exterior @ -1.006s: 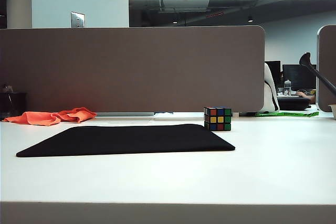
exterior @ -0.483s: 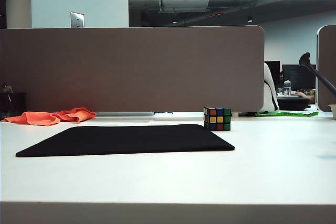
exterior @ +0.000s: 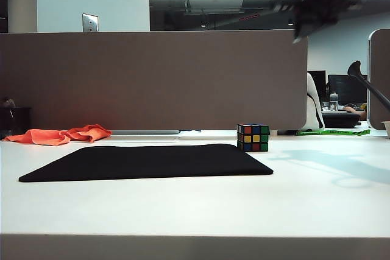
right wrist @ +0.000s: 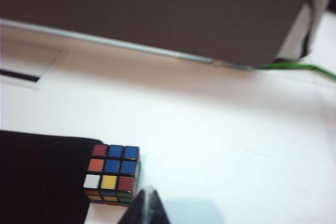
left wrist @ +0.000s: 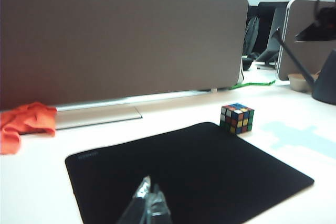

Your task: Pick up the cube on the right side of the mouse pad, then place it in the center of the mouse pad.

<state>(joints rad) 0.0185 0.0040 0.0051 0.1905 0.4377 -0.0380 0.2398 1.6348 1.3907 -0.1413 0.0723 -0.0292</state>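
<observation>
Our right end effector (right wrist: 147,203), fingers pressed together, is now moving in high up, to the right of the small colourful puzzle cube (exterior: 253,137); earlier it was out of sight. The cube is still sitting on the white counter (exterior: 317,193), touching the flat black mouse pad's (exterior: 146,161) right edge. Our left end effector (left wrist: 149,203), pressed together, is hovering short of the pad.

Black flat mouse pad (exterior: 146,161) lay bare; white table (exterior: 317,193) open around cube (exterior: 253,137); tall brown partition (exterior: 152,80) walled the rear.

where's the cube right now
In the exterior view the cube sits on the white table at the mouse pad's far right corner, right of centre, in front of the grey divider.
</observation>
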